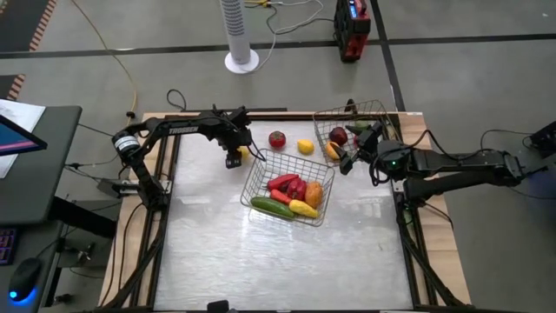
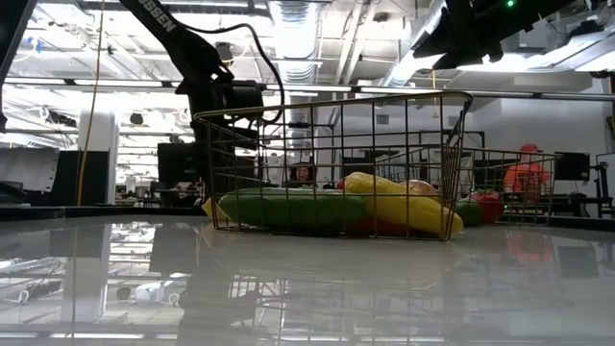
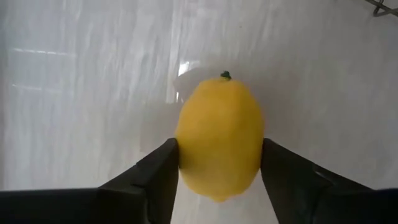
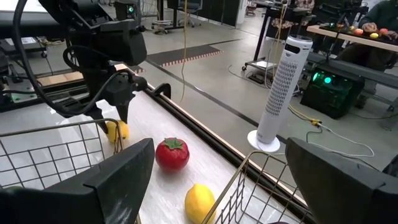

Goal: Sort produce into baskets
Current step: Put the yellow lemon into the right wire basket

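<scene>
A: Left gripper (image 3: pixel 217 165)?
B: Down at the table (image 1: pixel 217 261), just left of the near basket (image 1: pixel 261 178); fingers (image 3: pixel 155 180) pressed on both sides of a lemon (image 3: pixel 219 137); grasping it.
A: Right gripper (image 1: pixel 349 156)?
B: Above the far basket (image 1: pixel 369 109); jaws spread wide, nothing between; tomato (image 4: pixel 171 153) and second lemon (image 4: pixel 199 200) lie loose between the baskets.

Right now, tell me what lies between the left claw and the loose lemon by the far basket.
A red tomato sits between the left claw and that lemon, seen from above.
</scene>
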